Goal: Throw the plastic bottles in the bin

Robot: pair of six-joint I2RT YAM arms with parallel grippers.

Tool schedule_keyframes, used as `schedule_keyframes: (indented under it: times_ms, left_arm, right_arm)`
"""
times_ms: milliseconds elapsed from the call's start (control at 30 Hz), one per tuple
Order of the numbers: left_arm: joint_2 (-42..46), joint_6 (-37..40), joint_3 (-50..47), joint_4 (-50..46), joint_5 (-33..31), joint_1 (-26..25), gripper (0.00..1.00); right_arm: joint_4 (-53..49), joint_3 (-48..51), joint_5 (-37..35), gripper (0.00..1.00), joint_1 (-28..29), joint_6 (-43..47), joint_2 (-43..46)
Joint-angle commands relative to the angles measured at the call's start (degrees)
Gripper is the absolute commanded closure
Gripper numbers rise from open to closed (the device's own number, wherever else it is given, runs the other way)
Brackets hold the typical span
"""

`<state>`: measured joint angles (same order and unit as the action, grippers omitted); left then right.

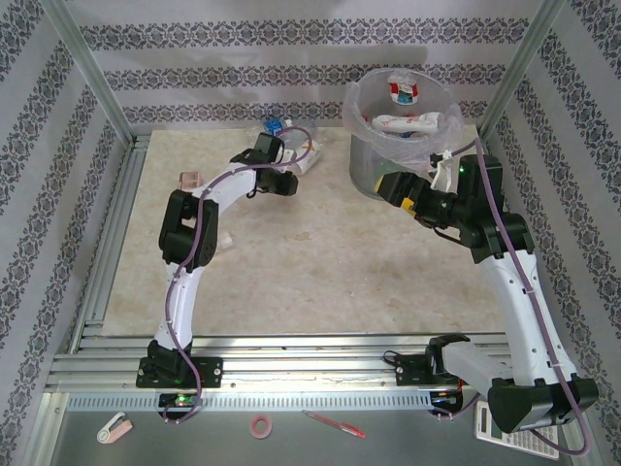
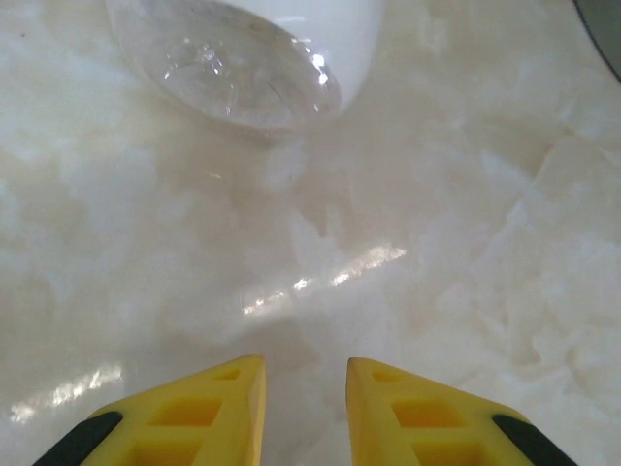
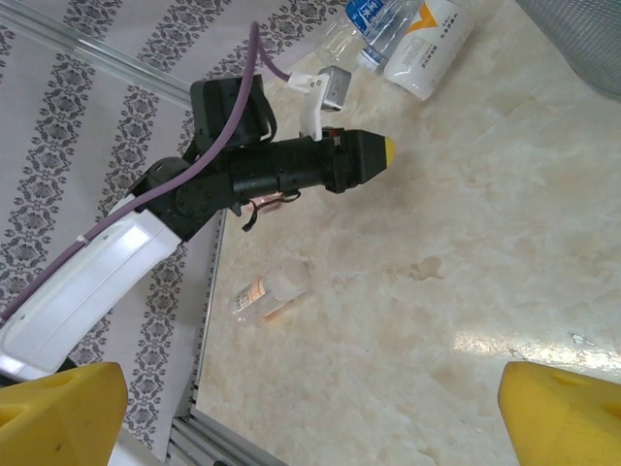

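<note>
Pale marbled counter (image 1: 320, 262) inside a frame with patterned walls, both arms bolted at its near edge; left arm (image 1: 184, 291) reaches to the far left-centre, right arm (image 1: 519, 291) stretches up the right side. Bin (image 1: 388, 165), round grey and bag-lined, stands at the far right of the counter with two bottles already in it: a red-labelled bottle (image 1: 401, 90) high at the back, a second binned bottle (image 1: 408, 123) lying across below it. Right hand (image 1: 393, 187) hangs just beside the bin's near wall, jaws spread wide, nothing between them; its yellow fingertips (image 3: 58, 413) sit at the far corners of its own camera's view. Left hand (image 3: 386, 150) is partly open and empty, tips slightly apart over bare counter. Just beyond it, near the back wall, lie a white-labelled bottle (image 3: 427, 44) and a blue-labelled bottle (image 3: 374, 19), side by side and touching. Left wrist view: a clear bottle bottom with white label lies ahead of the tips, apart from them; cannot tell for sure it is the white-labelled one. An orange-labelled bottle (image 3: 272, 291) lies on its side near the counter's left rail. Small pinkish box (image 1: 189, 179) by the left arm's forearm. Red tape roll (image 1: 260, 424) and red pen (image 1: 333, 424) on the grey ledge in front
</note>
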<state>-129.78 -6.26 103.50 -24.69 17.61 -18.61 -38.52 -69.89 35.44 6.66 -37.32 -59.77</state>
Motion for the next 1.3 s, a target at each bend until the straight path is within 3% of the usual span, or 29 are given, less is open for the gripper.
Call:
schedule_keyframes:
  times_ms: [0,500,800,833,900,967,1067,1267]
  left_arm:
    - [5.00,-0.90,-5.15,6.07,1.09,-1.46,0.72]
    - [18.01,-4.01,-22.00,10.49,1.01,-5.23,0.75]
    - [13.94,-3.22,-11.78,7.07,-0.48,-4.99,0.73]
    - [12.81,-3.15,-9.73,6.16,-1.48,-4.94,0.67]
    - [10.53,-2.81,-5.49,4.61,-4.65,-4.94,0.35]
    - [7.70,-1.82,-0.76,2.64,-8.34,-4.97,0.16]
    - [1.85,0.00,8.36,-1.63,-11.75,-4.69,0.05]
    - [-13.59,2.34,33.76,-16.22,-14.09,-3.90,0.00]
  right_arm:
    - [2.46,0.89,0.48,0.02,0.64,-0.01,-0.33]
    - [5.49,3.15,0.24,0.02,0.73,-1.52,-2.15]
    - [5.74,3.29,0.59,0.02,0.73,-1.22,-3.19]
    - [5.73,3.26,0.75,0.02,0.81,-1.28,-3.25]
    - [5.58,3.18,0.94,0.02,0.79,-1.12,-3.26]
    - [5.07,3.00,0.86,0.02,0.81,-0.97,-3.10]
    - [4.19,2.92,0.94,0.02,0.77,-0.61,-3.05]
    - [3.16,2.74,1.42,0.02,0.73,-0.12,-3.16]
